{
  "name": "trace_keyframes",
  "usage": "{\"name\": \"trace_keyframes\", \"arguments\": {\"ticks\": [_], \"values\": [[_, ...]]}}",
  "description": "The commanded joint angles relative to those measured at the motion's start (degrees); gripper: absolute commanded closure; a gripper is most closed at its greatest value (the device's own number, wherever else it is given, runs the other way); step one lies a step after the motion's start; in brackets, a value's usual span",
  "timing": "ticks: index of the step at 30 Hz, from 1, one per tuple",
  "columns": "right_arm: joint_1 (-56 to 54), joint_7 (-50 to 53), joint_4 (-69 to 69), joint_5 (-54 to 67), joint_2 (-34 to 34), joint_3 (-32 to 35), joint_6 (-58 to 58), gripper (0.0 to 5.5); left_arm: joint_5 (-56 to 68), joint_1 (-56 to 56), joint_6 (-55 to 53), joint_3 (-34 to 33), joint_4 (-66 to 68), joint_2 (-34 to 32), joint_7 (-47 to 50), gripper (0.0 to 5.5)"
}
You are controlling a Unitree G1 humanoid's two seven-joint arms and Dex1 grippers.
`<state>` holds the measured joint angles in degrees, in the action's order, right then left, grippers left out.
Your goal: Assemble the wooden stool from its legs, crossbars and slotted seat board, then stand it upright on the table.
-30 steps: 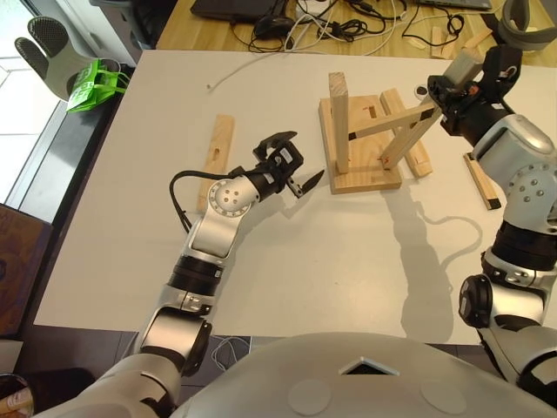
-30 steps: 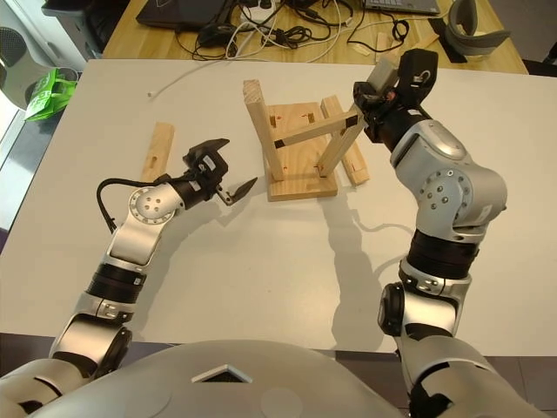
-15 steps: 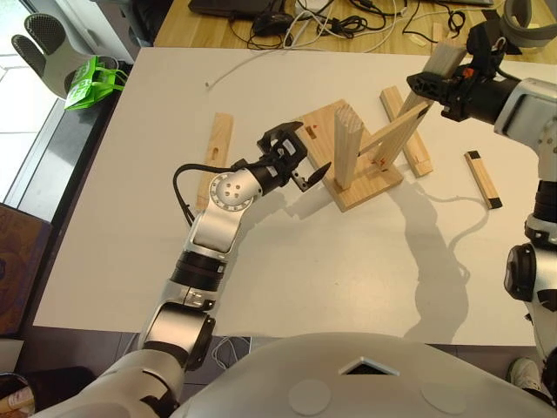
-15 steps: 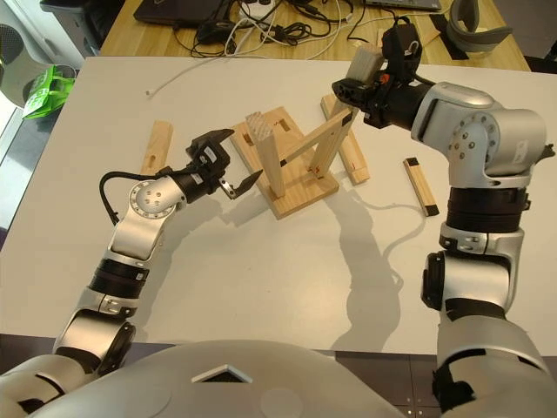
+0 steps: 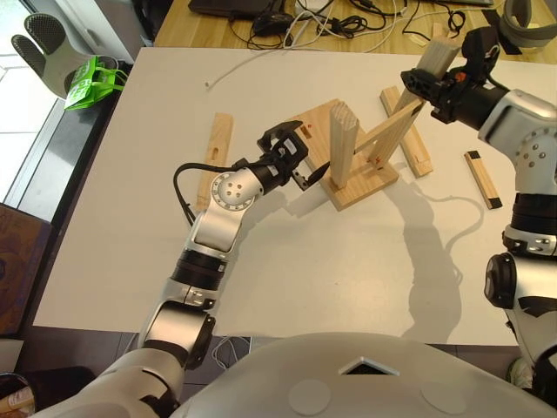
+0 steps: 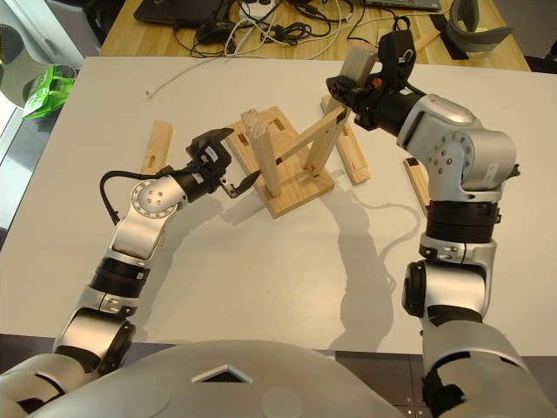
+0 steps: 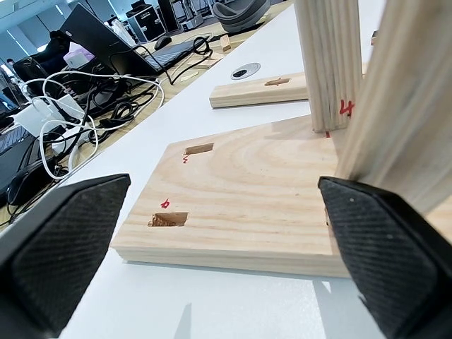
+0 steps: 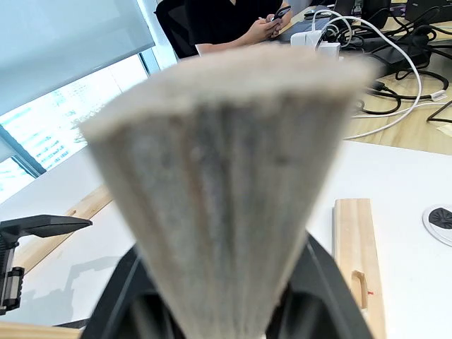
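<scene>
The slotted seat board (image 5: 355, 190) lies flat on the white table. One leg (image 5: 342, 144) stands upright in it. A crossbar (image 6: 300, 144) runs from that leg to a second, slanted leg (image 6: 323, 146). My right gripper (image 5: 439, 83) is shut on the slanted leg near its top, whose end grain (image 8: 233, 183) looms close in the right wrist view. My left gripper (image 5: 306, 155) is open at the board's left edge. Its black fingers (image 7: 63, 240) are above the board's edge without touching it.
A loose slotted piece (image 5: 215, 148) lies left of my left arm. Another (image 5: 409, 135) lies behind the board, and a short dark-tipped bar (image 5: 481, 178) rests to the right. A cable (image 5: 252, 63) and a desk with cluttered cords (image 5: 348, 22) sit at the back.
The seat board has turned and slid left with its legs as my right gripper swung the held leg. My left gripper has risen a little, at the board's edge.
</scene>
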<state>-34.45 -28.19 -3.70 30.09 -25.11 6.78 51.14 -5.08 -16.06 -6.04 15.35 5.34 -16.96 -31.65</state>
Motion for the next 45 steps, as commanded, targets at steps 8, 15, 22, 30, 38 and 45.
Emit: {"name": "trace_keyframes", "arguments": {"ticks": [8, 15, 22, 30, 38, 45], "values": [[-1.2, -1.7, 1.8, 0.8, 0.5, 0.6, -0.7, 3.65, -0.4, 0.2, 0.1, 1.3, 0.0, 1.0, 0.3, 0.56], [-1.7, -2.6, 4.0, 1.2, 0.9, 1.3, -1.8, 2.55, -0.6, 0.4, 0.4, 1.2, 0.4, 1.4, 0.9, 0.56], [2.3, -3.9, 4.0, -5.5, -1.2, -1.7, -12.5, 2.55, -0.5, 0.8, 0.6, 1.3, 0.0, 1.5, 1.0, 0.56], [0.7, -0.9, 1.3, -4.3, 0.9, 4.7, -19.8, 2.55, -0.4, 1.0, 0.5, 1.2, -0.5, 1.6, 1.1, 0.56], [1.2, -2.2, 2.4, -2.7, -0.3, 4.8, -17.3, 2.55, -0.4, 1.4, 0.2, 1.1, -1.2, 1.9, 1.5, 0.56], [2.5, -3.9, 3.6, -2.2, -2.4, 4.0, -13.7, 4.0, -0.3, 1.1, 0.2, 0.8, -1.5, 2.0, 2.2, 0.56]]}}
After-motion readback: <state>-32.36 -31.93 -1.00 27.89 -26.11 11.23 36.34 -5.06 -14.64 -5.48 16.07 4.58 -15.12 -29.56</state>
